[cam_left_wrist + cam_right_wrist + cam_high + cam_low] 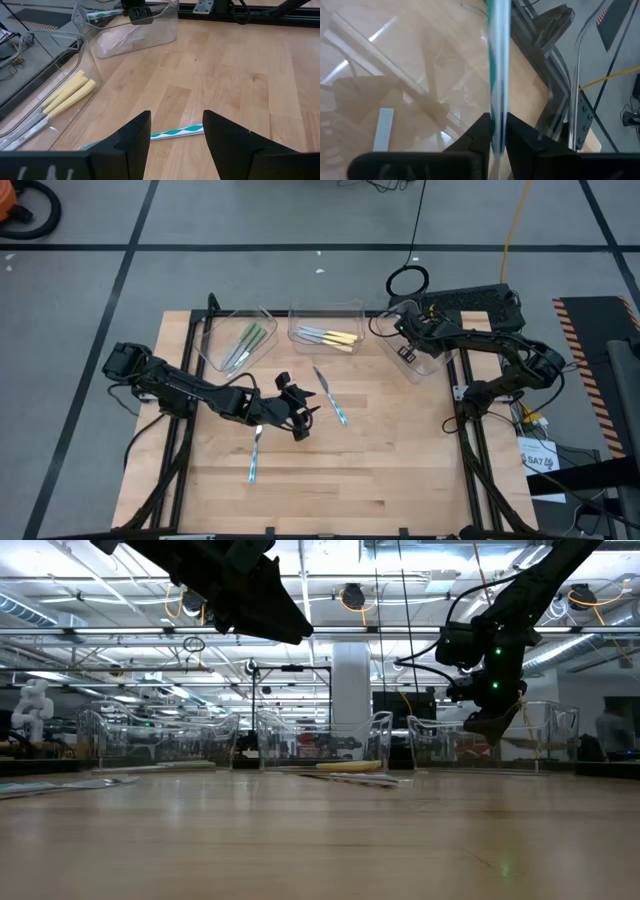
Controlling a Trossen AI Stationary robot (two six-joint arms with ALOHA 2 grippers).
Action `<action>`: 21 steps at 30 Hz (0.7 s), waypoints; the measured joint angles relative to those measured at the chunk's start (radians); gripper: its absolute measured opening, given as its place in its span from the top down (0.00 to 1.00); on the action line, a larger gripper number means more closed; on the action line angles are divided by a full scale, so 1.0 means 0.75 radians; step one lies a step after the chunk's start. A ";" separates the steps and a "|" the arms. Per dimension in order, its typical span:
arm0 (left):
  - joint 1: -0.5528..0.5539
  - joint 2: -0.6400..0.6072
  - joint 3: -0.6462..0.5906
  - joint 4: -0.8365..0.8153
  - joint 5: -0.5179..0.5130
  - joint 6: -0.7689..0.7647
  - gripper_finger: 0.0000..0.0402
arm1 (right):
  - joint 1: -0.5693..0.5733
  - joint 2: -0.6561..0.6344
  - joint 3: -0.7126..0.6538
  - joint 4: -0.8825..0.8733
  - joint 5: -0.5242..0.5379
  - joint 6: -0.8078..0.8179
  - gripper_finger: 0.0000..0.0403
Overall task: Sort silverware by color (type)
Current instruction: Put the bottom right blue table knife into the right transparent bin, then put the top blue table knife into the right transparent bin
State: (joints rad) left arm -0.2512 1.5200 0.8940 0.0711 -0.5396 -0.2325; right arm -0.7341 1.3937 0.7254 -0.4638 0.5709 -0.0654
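My left gripper [298, 418] is open and raised over the table's middle. A blue-handled utensil [176, 133] lies flat on the wood past its fingertips; it also shows in the high view [331, 397]. A second blue-handled utensil [255, 455] lies nearer the near edge. My right gripper [405, 352] is shut on a teal-and-white utensil [498, 75] above the right clear tray [425, 365]. Green-handled utensils [245, 343] lie in the left tray, and yellow-handled ones [330, 336] lie in the middle tray. My right gripper pinches the teal-and-white handle [497, 131] between its two fingers. The utensil is lifted clear and sticks out past the fingertips over the right tray. Which end of it the fingers have, I cannot tell.
Three clear plastic trays stand in a row along the table's far edge. Black frame rails [180, 430] run along the left and right sides. Bare wood [400, 460] spreads over the near half of the table.
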 joint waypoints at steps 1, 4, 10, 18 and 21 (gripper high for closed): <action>0.000 0.000 0.000 0.000 0.000 -0.001 0.53 | 0.000 0.000 0.000 0.000 0.000 0.000 0.87; 0.000 0.000 0.000 0.000 0.000 -0.001 0.53 | 0.001 0.000 0.000 0.000 0.000 0.000 0.82; 0.000 0.000 0.000 0.000 0.000 -0.001 0.53 | 0.001 -0.007 0.000 -0.001 0.004 -0.007 0.72; 0.000 0.000 0.000 0.000 0.000 -0.011 0.53 | 0.071 -0.213 0.058 -0.074 0.004 0.001 0.66; 0.000 0.000 0.001 0.000 0.000 -0.012 0.53 | 0.141 -0.335 0.102 -0.131 0.002 0.050 0.66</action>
State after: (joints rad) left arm -0.2512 1.5203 0.8944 0.0711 -0.5396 -0.2419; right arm -0.6284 1.1425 0.8022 -0.5623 0.5724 -0.0276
